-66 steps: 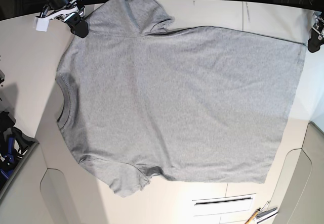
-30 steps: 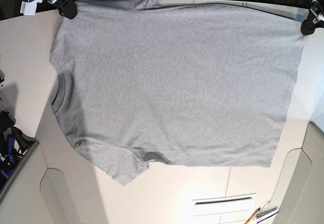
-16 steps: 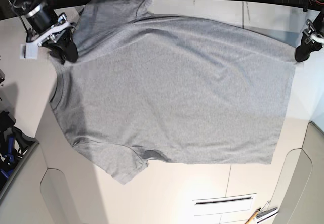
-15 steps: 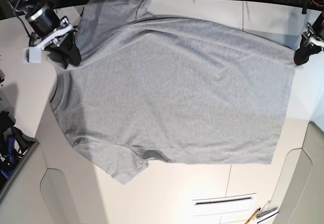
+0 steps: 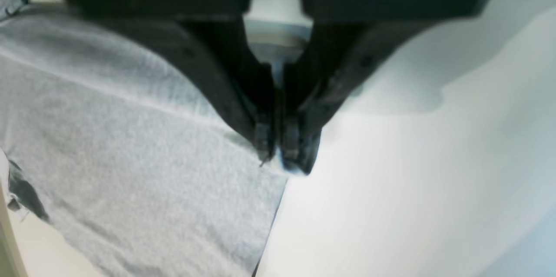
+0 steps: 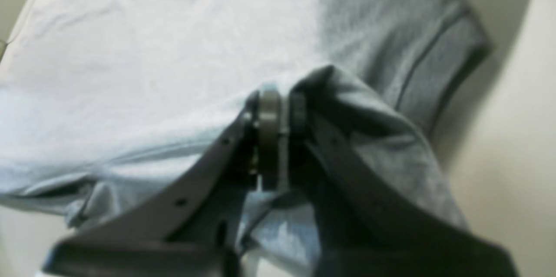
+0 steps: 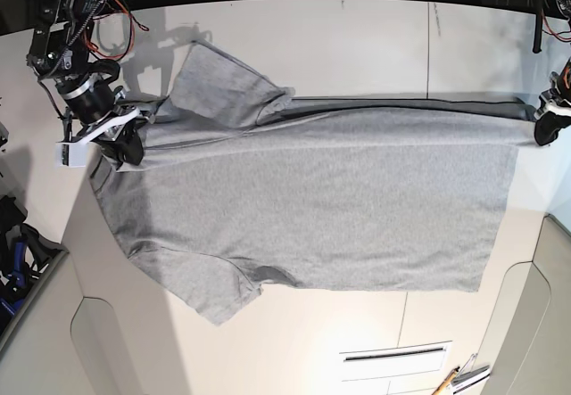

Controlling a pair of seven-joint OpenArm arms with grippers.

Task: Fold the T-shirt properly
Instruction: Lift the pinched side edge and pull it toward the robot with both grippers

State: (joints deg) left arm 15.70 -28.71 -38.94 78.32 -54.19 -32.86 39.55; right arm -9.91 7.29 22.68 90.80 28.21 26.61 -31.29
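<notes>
The heather-grey T-shirt (image 7: 312, 199) lies plain side up on the white table (image 7: 357, 38), neck to the left, hem to the right. Its far edge is drawn up into a taut fold line between my two grippers. My right gripper (image 7: 125, 148) is shut on the shirt's shoulder near the neck; the right wrist view shows its tips (image 6: 273, 138) pinching bunched fabric (image 6: 130, 51). My left gripper (image 7: 545, 131) is shut on the far hem corner; in the left wrist view its tips (image 5: 280, 155) clamp the cloth's edge (image 5: 130, 159). The far sleeve (image 7: 223, 83) lies spread behind the fold. No lettering shows.
Black and blue gear (image 7: 13, 252) sits at the table's left edge. A slot (image 7: 393, 355) and a pen with small tools (image 7: 459, 379) are at the near right. Cables and arm bases (image 7: 71, 3) stand at the far left.
Both grippers have moved toward the near side with the shirt's far edge, narrowing the visible body. The far sleeve now lies uncovered on the table behind the fold.
</notes>
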